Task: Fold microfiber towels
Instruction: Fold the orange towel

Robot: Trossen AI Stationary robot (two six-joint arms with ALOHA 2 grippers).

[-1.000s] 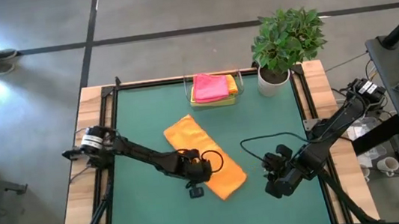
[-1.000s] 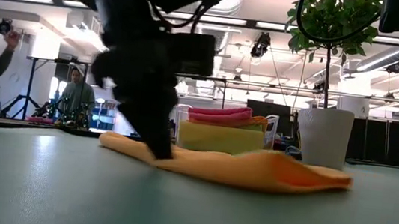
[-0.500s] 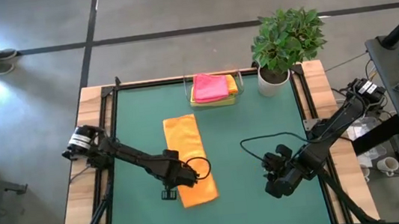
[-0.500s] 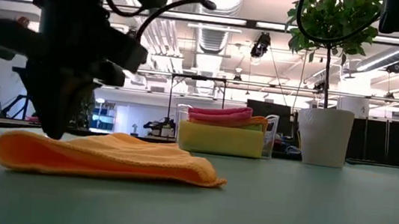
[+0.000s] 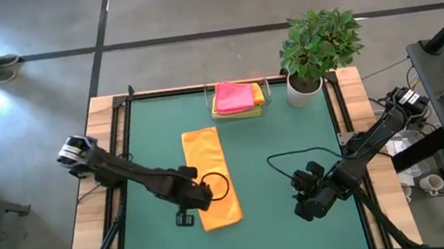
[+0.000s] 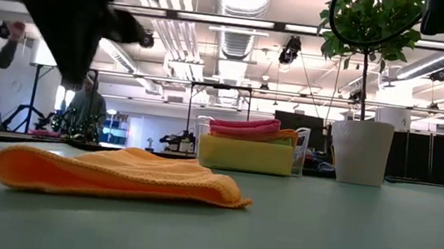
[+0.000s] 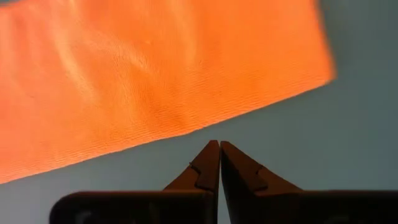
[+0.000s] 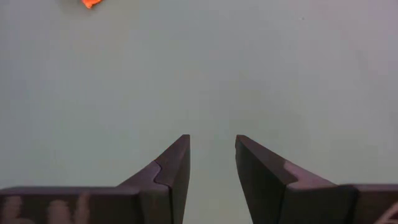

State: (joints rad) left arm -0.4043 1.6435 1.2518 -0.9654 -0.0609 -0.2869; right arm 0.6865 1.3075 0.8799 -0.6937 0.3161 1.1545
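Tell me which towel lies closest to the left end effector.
The orange towel lying folded on the green mat, apart from the stack at the far edge; the left end effector hovers beside it.

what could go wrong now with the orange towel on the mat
1. The left gripper is shut, empty and just beside the folded orange towel; a low move could snag its edge and undo the fold.
2. The low view shows the fold lying puffy, not flat, so it may spring open.
3. The cable loop on the left arm hangs over the towel and could drag it.
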